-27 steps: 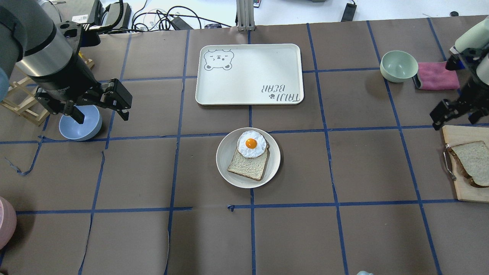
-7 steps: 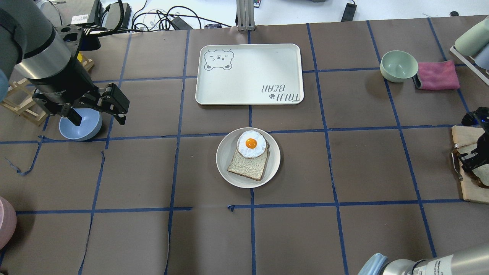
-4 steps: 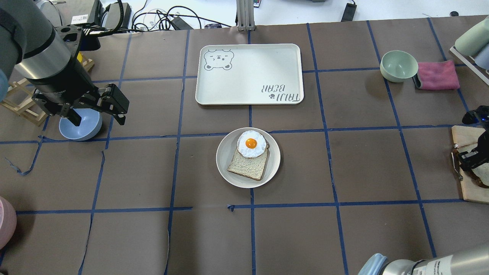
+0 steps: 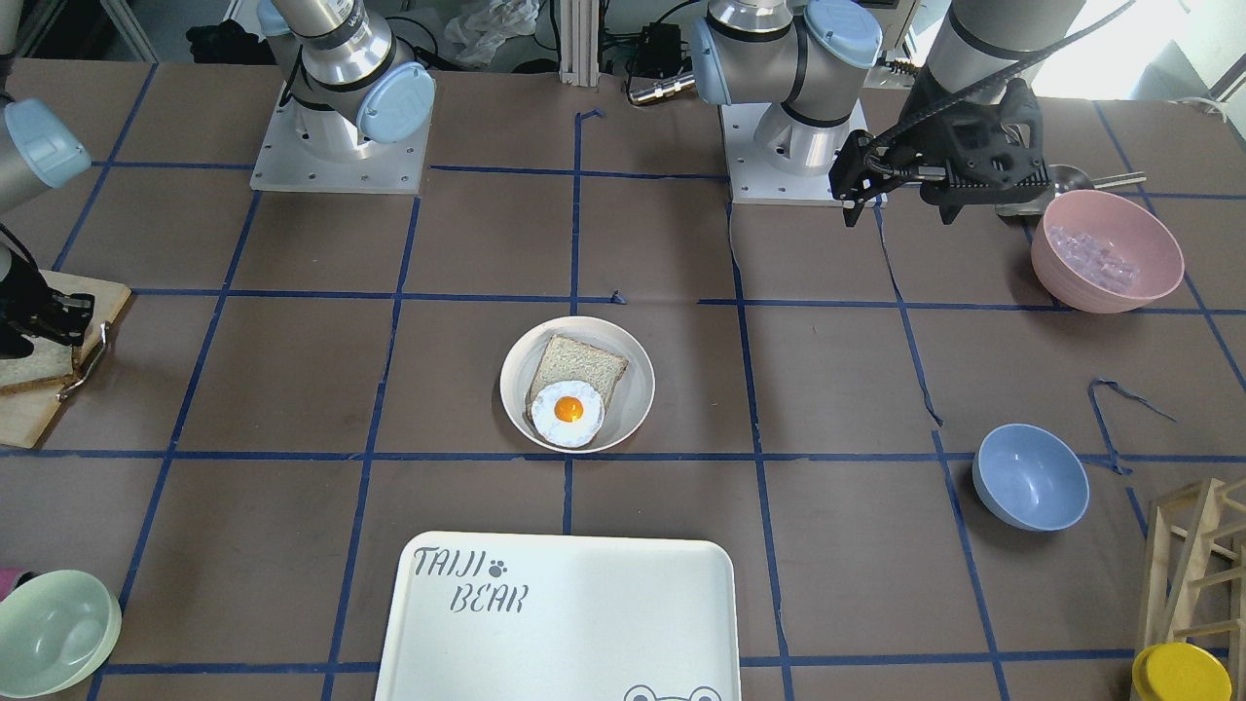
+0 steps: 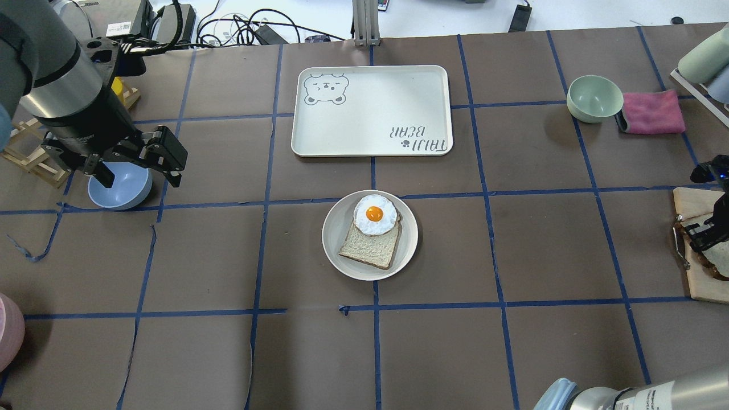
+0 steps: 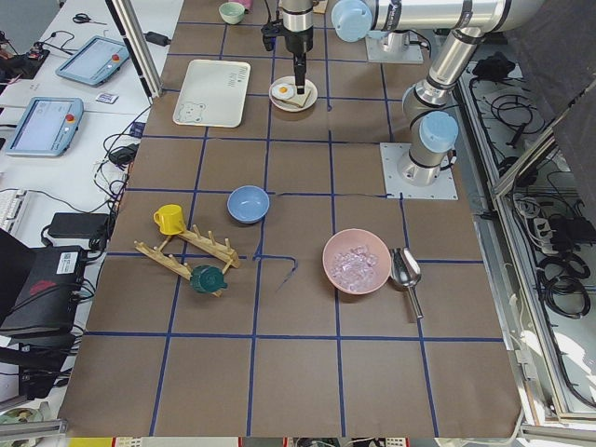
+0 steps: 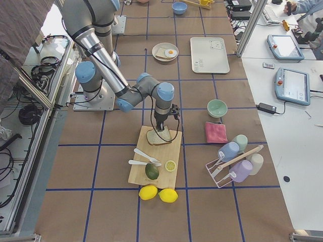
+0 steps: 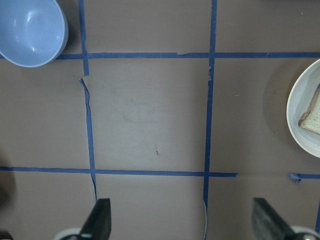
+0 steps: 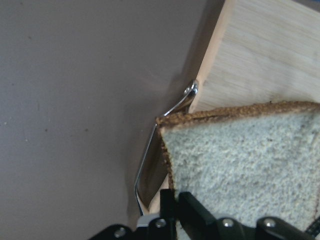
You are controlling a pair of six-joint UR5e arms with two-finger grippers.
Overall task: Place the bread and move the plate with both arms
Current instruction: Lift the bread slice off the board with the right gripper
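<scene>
The bread (image 5: 719, 253) lies on a wooden cutting board (image 5: 692, 205) at the table's right edge. It fills the right wrist view (image 9: 250, 165), pale with a dark crust. My right gripper (image 5: 706, 236) is down on its near corner, and one black finger (image 9: 187, 207) presses the crumb face, so it looks shut on the slice. The plate (image 5: 336, 228) sits mid-table and holds a smaller slice topped by a fried egg (image 5: 375, 214). My left gripper (image 5: 139, 176) hangs open and empty above the table, far left of the plate (image 8: 300, 115).
The white "TAIJI BEAR" tray (image 5: 370, 108) lies behind the plate. A blue bowl (image 5: 122, 191) sits behind and to the left of my left gripper. A green bowl (image 5: 594, 97) and a pink cloth (image 5: 652, 111) are at the back right. A metal handle is fixed to the board's edge.
Since the oldest frame my right gripper came down from the back right onto the bread on the board. In the last second it barely shifted. My left gripper drifted slightly left.
</scene>
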